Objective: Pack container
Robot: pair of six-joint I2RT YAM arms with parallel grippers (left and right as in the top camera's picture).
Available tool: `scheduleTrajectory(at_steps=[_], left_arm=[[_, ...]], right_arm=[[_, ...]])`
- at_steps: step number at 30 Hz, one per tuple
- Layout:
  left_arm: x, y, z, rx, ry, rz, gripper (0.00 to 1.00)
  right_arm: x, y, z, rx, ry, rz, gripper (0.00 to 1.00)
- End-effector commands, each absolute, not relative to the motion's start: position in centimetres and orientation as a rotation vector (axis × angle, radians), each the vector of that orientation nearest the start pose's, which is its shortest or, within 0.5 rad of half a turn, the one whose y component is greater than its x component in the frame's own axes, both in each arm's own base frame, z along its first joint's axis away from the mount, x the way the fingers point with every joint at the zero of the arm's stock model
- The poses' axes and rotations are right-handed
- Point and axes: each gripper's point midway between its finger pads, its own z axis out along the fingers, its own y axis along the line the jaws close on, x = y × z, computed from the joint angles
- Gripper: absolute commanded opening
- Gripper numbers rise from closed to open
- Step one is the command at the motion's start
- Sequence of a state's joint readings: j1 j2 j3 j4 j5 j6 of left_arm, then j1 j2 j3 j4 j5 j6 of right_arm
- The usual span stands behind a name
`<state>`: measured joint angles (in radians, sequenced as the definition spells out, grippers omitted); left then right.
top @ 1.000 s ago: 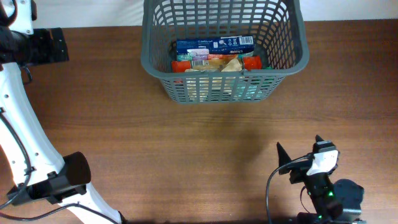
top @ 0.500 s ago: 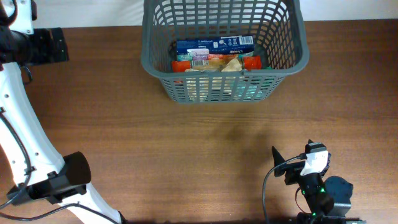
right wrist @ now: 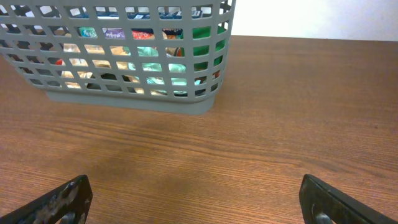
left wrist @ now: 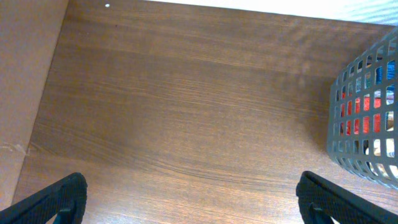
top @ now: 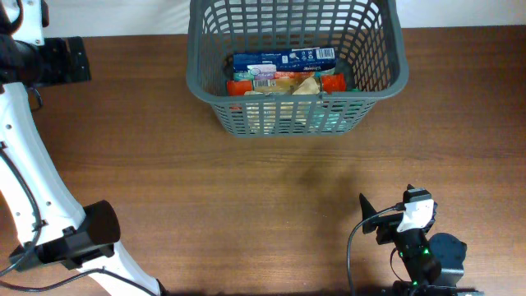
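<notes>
The container (top: pixel 296 105) is a large dark grey lattice basket at the far middle of the table. Inside it lie a blue box (top: pixel 283 58), red and orange packets (top: pixel 332 82) and other groceries. It also shows in the right wrist view (right wrist: pixel 124 102) and at the right edge of the left wrist view (left wrist: pixel 367 112). My right gripper (top: pixel 386 203) is open and empty near the front right of the table, well short of the basket; its fingers frame bare wood (right wrist: pixel 199 199). My left gripper (left wrist: pixel 193 199) is open and empty over bare wood left of the basket.
The left arm's white links (top: pixel 25 164) run down the left side of the table. The table's left edge (left wrist: pixel 43 93) shows in the left wrist view. Bare wood lies between the basket and my right gripper.
My right gripper has come down a little, then stopped. The basket, its contents and the left arm have not moved.
</notes>
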<state>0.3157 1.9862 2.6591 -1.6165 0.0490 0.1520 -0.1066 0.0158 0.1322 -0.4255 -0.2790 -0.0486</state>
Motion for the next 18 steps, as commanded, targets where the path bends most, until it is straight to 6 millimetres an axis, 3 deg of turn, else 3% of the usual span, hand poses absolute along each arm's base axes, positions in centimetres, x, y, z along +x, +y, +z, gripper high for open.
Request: scheduleTrajectory(at_steps=[1, 6, 9, 14, 18], left_arm=[[40.5, 12.3, 35.7, -0.198, 2.506, 0.118, 0.99], [39.1, 11.8, 37.3, -0.192, 2.475, 0.126, 0.99], [35.4, 10.6, 37.3, -0.196, 2.507, 0.117, 0.99], [29.4, 8.6, 35.3, -0.191, 2.566, 0.105, 0.99], [28.8, 7.6, 36.2, -0.129, 2.354, 0.152, 0.99]], right_arm=[[22.4, 2.7, 13.2, -0.147, 1.858, 0.170, 0.99], [22.4, 2.7, 13.2, -0.147, 1.858, 0.170, 0.99], [22.4, 2.7, 13.2, -0.147, 1.858, 0.170, 0.99], [22.4, 2.7, 13.2, -0.147, 1.858, 0.170, 0.99], [22.4, 2.7, 13.2, -0.147, 1.858, 0.170, 0.99]])
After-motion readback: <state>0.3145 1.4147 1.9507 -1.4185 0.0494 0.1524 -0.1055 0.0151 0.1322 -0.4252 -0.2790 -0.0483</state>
